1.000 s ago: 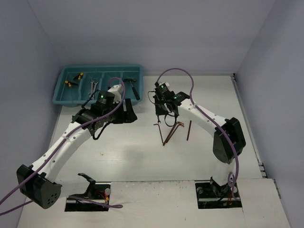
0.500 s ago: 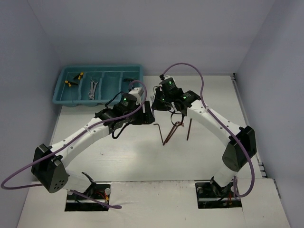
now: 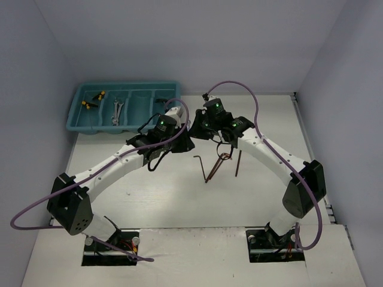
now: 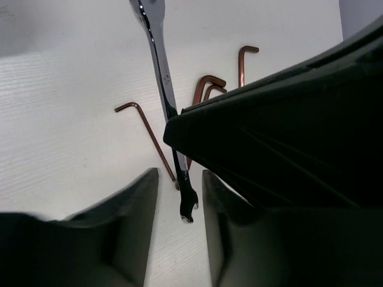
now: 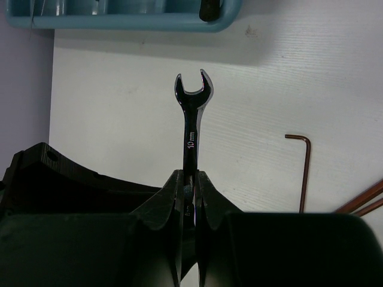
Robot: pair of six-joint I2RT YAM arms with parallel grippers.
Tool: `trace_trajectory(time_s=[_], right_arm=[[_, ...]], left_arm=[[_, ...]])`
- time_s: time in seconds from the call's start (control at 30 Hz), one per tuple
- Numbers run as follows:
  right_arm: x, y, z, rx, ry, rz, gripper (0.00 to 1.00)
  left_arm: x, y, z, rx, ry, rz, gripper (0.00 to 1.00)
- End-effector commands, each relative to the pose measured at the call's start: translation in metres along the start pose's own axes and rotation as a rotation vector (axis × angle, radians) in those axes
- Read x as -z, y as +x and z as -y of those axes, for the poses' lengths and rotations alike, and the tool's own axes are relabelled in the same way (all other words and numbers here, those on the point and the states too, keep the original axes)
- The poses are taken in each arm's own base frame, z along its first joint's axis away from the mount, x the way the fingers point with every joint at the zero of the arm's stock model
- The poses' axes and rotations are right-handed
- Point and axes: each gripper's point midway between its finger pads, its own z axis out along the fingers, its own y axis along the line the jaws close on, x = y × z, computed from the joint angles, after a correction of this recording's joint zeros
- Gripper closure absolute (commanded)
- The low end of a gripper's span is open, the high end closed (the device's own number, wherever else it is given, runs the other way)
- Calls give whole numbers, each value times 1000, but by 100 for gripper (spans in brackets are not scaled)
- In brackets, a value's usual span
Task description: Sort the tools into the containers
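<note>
The step in hand looks like a hand-over of a silver wrench (image 5: 191, 113) from one arm to the other, at about the middle of the desk (image 3: 155, 197). The right tool (image 5: 190, 174) is shut tight on the wrench's shank, with the open-jawed end sticking out past its fingers toward 12 o'clock in the right wrist view. The left tool (image 4: 179, 173) stands astride the wrench's other end, a finger on each side and a sliver of gap showing on both, so it reads as narrowly open and not yet pinching. The teal tray (image 3: 90, 127) lies at 10 o'clock from the meeting point. Yellow-and-black pieces (image 3: 91, 101) are in its leftmost compartment, and two wrenches (image 3: 116, 110) are in the one beside it. Several dark red L-shaped keys (image 3: 221, 162) lie on the desk at 5 o'clock from the two tools, unsorted. By my judgement the next move calls for the left tool to pinch the shank firmly before the right one lets go. The left arm can then carry the wrench toward 10 o'clock and set it in the compartment that holds the other wrenches.
</note>
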Motion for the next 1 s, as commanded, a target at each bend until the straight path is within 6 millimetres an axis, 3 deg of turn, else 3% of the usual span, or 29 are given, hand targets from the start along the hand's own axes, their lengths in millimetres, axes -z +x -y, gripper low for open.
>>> trace_trajectory(time_s=[0.0,0.17,0.23,0.3,0.4,0.6,0.73,0.77,0.87,0.97], right_arm=[[19,-22,-30,-10,-114,80,100],[14,-24,-25,-8,-98,86,97],[13,-27,-20,-14,-84,94,83],[13,-33,-13,-11,-64,113,58],[19,-53,8,-17,-22,161,44],[45,-85,64,-4,89,249,34],[56,-79,103,25,196,241,33],[60,-81,106,23,201,251,33],[64,-69,128,30,249,236,31],[63,-58,138,44,267,209,31]], left_arm=[[9,-43,35,-11,99,136,96],[8,-44,34,-29,101,145,100],[8,-43,28,-36,75,142,100],[8,-45,16,-34,44,141,100],[9,-48,-10,-23,-12,134,100],[26,-82,-88,-32,-186,156,100],[43,-121,-156,-70,-352,161,100],[49,-129,-156,-91,-362,170,100],[55,-161,-215,-116,-510,169,100],[55,-185,-257,-125,-619,141,100]])
